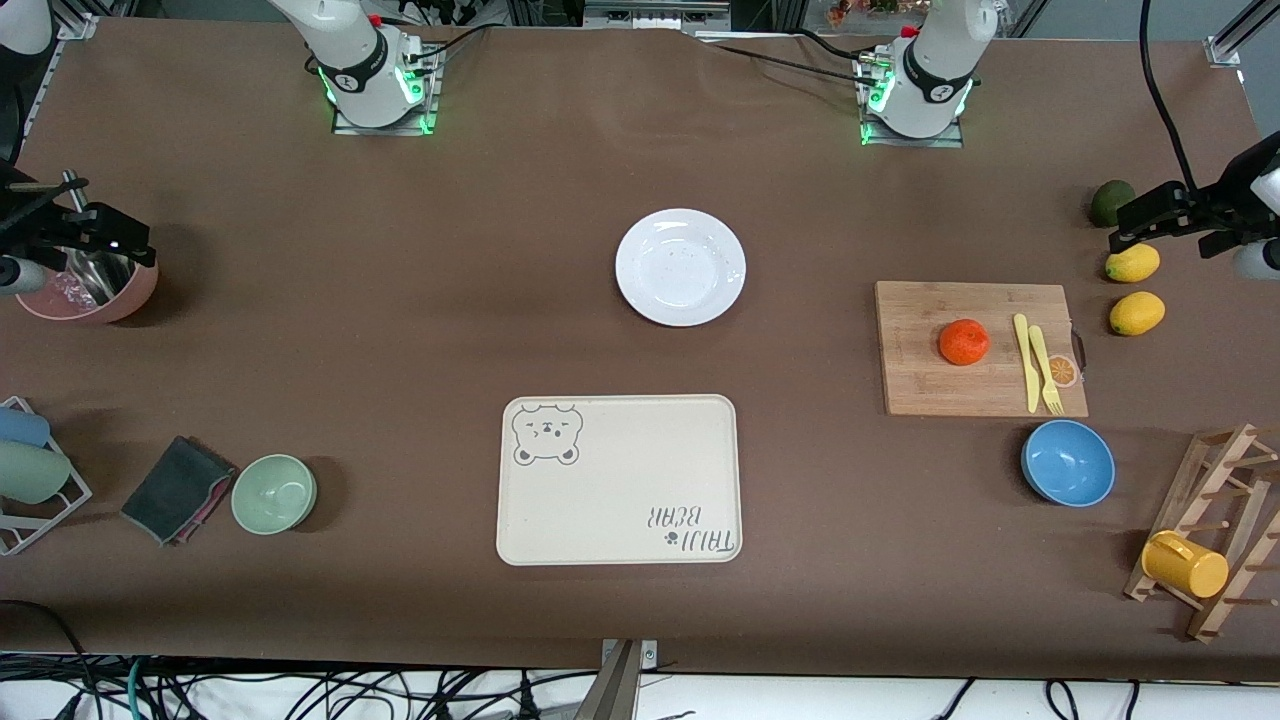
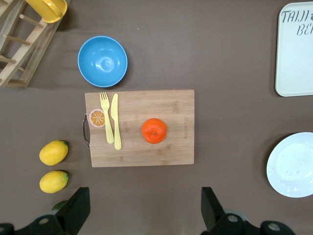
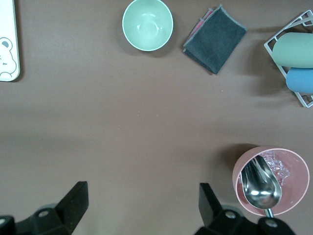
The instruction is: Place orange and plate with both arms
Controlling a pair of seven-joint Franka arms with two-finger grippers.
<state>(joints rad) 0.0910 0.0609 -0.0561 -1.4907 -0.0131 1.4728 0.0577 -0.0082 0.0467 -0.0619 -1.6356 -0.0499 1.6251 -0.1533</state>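
Note:
The orange (image 1: 964, 342) sits on a wooden cutting board (image 1: 920, 380) toward the left arm's end of the table; it also shows in the left wrist view (image 2: 154, 130). The white plate (image 1: 680, 267) lies empty at the table's middle, and its edge shows in the left wrist view (image 2: 293, 164). My left gripper (image 1: 1135, 225) is open and empty, up over the lemons at the left arm's end (image 2: 145, 210). My right gripper (image 1: 110, 240) is open and empty, up beside the pink bowl at the right arm's end (image 3: 142, 205).
A cream bear tray (image 1: 620, 480) lies nearer the camera than the plate. A yellow fork and knife (image 1: 1035, 365) lie on the board. Two lemons (image 1: 1137, 313), a green fruit (image 1: 1111, 203), a blue bowl (image 1: 1068, 462), a green bowl (image 1: 274, 493), a cloth (image 1: 178, 488), a pink bowl with a spoon (image 1: 120, 295) and a wooden rack (image 1: 1215, 500) stand around.

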